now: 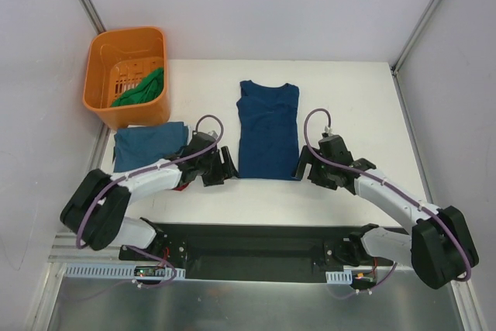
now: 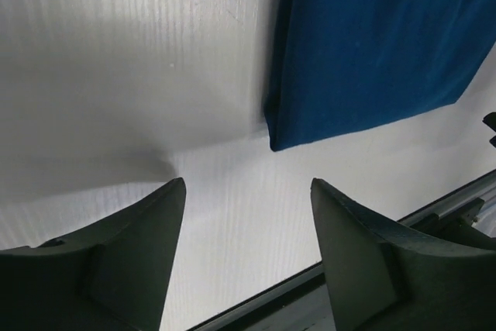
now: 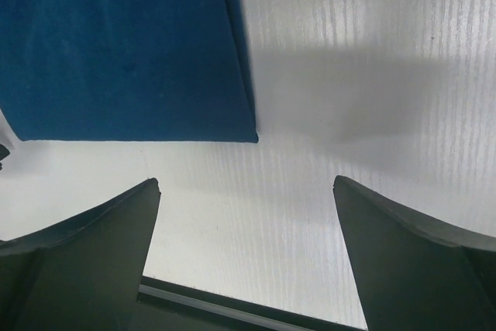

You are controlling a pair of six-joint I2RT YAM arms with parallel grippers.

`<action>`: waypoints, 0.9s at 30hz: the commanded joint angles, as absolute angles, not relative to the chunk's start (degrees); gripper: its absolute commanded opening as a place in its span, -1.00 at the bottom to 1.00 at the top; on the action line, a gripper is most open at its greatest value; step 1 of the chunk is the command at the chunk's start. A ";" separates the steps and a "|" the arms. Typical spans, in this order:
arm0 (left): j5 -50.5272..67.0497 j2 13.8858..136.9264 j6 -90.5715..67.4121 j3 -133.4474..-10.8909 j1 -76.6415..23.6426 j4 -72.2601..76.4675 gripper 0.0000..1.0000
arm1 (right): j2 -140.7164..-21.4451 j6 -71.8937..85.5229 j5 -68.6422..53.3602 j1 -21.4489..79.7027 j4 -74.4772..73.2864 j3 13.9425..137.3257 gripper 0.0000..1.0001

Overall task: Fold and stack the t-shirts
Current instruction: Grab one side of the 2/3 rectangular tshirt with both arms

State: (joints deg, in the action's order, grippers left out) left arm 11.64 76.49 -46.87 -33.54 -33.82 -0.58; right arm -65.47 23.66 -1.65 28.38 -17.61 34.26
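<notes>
Squarely between both jaws: blue t-shirt (image 1: 268, 131)

Open table (image 1: 349, 98) right of t-shirt (image 1: 268, 133); basket (image 1: 99, 75) apparently blocks far-left corner.

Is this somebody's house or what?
Probably a robot lab bench, not a home: two robot arms bolted to a white table, plain walls around, a blue shirt and orange basket.

White table (image 1: 349, 114): blue t-shirt (image 1: 268, 131) centre, folded teal t-shirt (image 1: 147, 145) left, orange basket (image 1: 128, 34) far-left corner
</notes>
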 commanded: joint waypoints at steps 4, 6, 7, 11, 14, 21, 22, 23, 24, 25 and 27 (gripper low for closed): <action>15.12 86.83 -46.41 -40.16 -34.28 4.57 0.12 | -67.32 24.79 -2.99 27.42 -14.33 35.24 0.98; 15.55 89.28 -46.41 -41.31 -34.28 4.92 -0.11 | -67.76 24.70 -2.99 27.16 -14.15 35.24 0.98; 15.82 90.17 -46.41 -41.66 -34.36 5.27 -0.26 | -68.11 24.70 -3.08 27.07 -14.15 35.24 0.95; 17.05 93.69 -46.23 -42.97 -34.37 5.80 -0.75 | -69.69 24.79 -3.08 26.81 -14.06 35.07 0.92; 18.02 94.66 -46.32 -42.45 -34.37 6.50 -1.00 | -70.48 24.78 -3.43 26.54 -13.62 34.89 0.89; 17.40 92.73 -46.05 -41.05 -34.37 7.21 -1.00 | -75.05 25.13 -6.33 26.28 -11.34 36.03 0.48; 17.23 92.38 -45.97 -40.70 -34.37 7.21 -1.00 | -75.75 25.14 -6.42 26.28 -11.34 36.73 0.40; 17.14 92.20 -45.97 -40.61 -34.37 7.21 -1.00 | -77.07 25.31 -6.33 26.19 -11.42 37.00 0.33; 16.88 91.94 -45.97 -40.52 -34.37 7.21 -1.00 | -77.69 25.23 -6.15 26.37 -11.34 37.26 0.23; 16.79 91.76 -45.97 -40.34 -34.37 7.21 -1.00 | -78.39 25.31 -5.46 26.28 -11.25 37.70 0.20; 16.79 91.84 -45.97 -40.52 -34.37 7.21 -1.00 | -80.68 25.23 -4.57 26.37 -11.34 38.40 0.04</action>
State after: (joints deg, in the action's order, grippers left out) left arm 17.52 93.27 -47.11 -41.30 -33.82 7.38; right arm -77.43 24.82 -5.39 26.46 -12.23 36.05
